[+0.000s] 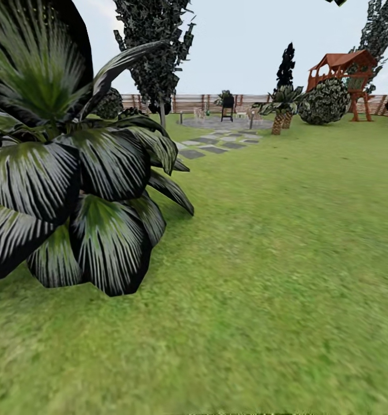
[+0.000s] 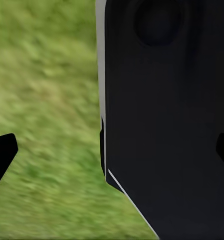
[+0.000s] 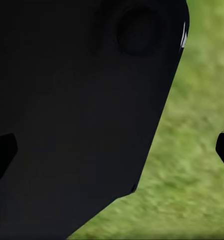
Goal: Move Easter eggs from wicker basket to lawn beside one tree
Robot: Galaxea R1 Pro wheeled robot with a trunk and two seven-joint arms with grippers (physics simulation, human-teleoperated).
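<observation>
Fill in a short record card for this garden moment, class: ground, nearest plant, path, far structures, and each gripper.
ground: green lawn
nearest plant: broad-leaved plant, at the left of the head view
path: grey stepping stones leading to a round patio
far structures: wooden fence, red-roofed play tower
left gripper: fingertips apart, nothing between them
right gripper: fingertips apart, nothing between them

Broad open lawn (image 1: 286,259) ahead and to the right, big dark-leaved plant (image 1: 72,173) crowding the left, playset (image 1: 346,75) and bushes (image 1: 326,102) far off.
</observation>
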